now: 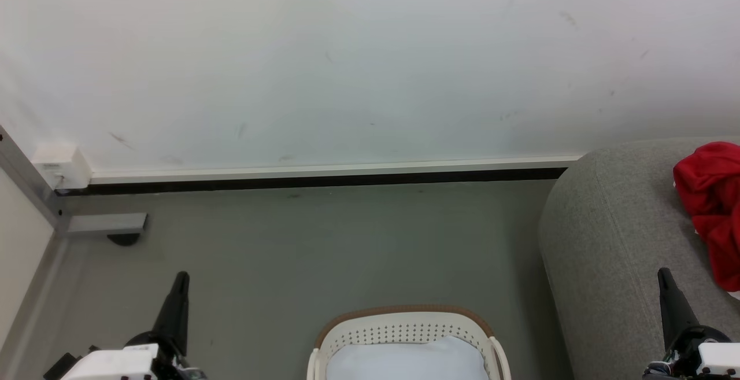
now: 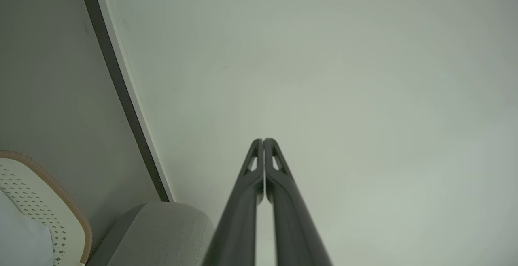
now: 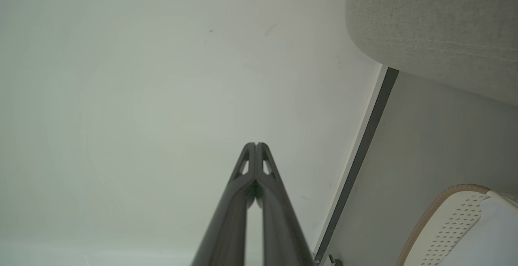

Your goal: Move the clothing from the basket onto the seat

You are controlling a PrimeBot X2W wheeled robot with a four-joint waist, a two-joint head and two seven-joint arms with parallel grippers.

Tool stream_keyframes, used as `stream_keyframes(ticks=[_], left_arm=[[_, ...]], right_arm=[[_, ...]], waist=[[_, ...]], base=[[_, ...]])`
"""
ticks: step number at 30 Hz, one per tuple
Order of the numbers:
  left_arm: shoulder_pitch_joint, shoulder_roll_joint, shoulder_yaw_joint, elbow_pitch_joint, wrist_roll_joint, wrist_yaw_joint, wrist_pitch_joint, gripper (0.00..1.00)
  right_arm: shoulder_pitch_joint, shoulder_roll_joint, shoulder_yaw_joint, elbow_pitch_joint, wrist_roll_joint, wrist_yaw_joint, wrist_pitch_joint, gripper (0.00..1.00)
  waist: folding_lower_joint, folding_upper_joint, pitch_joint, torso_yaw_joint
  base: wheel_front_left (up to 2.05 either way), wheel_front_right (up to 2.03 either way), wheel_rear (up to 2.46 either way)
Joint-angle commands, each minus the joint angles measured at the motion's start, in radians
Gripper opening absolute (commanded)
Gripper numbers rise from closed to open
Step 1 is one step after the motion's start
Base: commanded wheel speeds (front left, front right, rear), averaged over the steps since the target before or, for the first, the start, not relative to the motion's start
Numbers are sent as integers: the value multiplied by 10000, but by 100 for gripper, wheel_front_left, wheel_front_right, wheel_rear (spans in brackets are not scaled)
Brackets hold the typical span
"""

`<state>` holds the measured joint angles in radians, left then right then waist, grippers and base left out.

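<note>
Bright red clothing [image 1: 712, 206] lies bunched on the grey seat [image 1: 613, 241] at the right edge of the head view. The white perforated basket [image 1: 404, 329] with a brown rim sits on the floor at bottom centre, and a pale blue-white cloth [image 1: 404, 362] lies inside it. My left gripper [image 1: 181, 279] points up at lower left, shut and empty, well left of the basket. My right gripper [image 1: 662, 275] points up at lower right in front of the seat, shut and empty. Both wrist views show fingertips pressed together: left gripper [image 2: 263, 140], right gripper [image 3: 255, 144].
A white wall [image 1: 347, 62] with a pale skirting strip [image 1: 324, 170] stands behind the grey floor [image 1: 324, 241]. A grey metal frame foot [image 1: 104, 225] and a white wall box [image 1: 60, 166] sit at the far left. The basket [image 2: 36, 201] and seat [image 2: 162, 229] show in the left wrist view.
</note>
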<state>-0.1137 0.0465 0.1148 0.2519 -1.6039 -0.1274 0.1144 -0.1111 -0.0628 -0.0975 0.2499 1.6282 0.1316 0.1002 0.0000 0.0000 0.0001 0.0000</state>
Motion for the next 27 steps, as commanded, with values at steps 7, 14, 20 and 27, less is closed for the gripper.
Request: stream_keyframes(ticks=[7,14,20,27], left_arm=[[-79,72,22,10,-140,-62,49,0],[-79,72,22,10,-140,-62,48,0],[-79,72,22,10,-142,-63,48,0],[-79,72,22,10,-140,-63,48,0]], right_arm=[[-80,4,-35,19,-31,-19,29,0],[-81,9,-42,19,-39,-19,29,0],[-82,14,-48,18,-47,-19,35,0],[-82,18,-53,19,-55,-19,44,0]], waist=[[0,0,0,0],[0,0,0,0],[0,0,0,0],[0,0,0,0]], base=[[0,0,0],[0,0,0],[0,0,0],[0,0,0]])
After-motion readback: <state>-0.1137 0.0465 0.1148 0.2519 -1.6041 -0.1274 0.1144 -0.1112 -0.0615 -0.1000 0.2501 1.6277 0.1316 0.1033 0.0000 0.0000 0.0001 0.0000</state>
